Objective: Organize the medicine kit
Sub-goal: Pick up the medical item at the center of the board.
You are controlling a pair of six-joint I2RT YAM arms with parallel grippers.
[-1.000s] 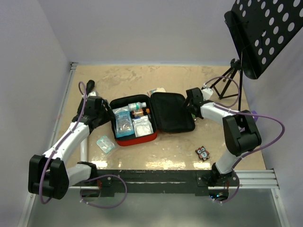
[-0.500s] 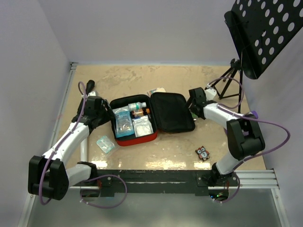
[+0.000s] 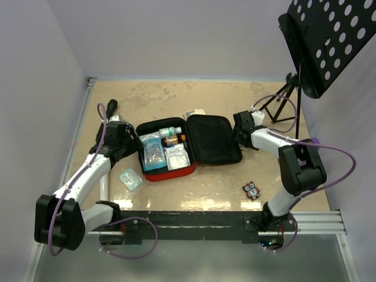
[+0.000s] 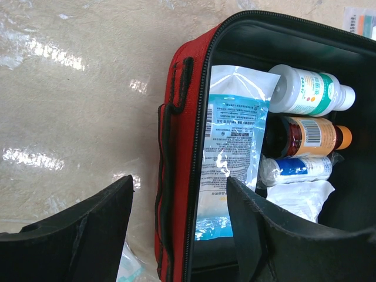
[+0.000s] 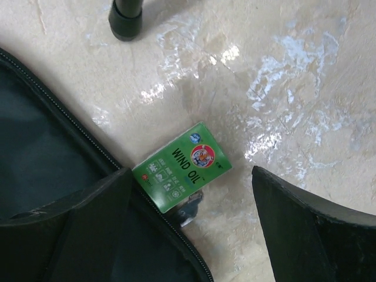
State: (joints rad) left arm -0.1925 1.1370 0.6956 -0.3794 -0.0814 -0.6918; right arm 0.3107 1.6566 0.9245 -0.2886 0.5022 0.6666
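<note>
Top external view: the medicine kit [image 3: 214, 141] is seen lying open mid-worktop [image 3: 205, 100], flanked by both sets of jaws, each spread wide and empty.
At left, the kit's red side wall is straddled by the left jaws; if they are lowered so, wall or strap may be pinched and the kit dragged. At right, the green Wind Oil box [image 5: 182, 166] is framed by the right jaws against the lid's zip edge, which may be struck.
</note>
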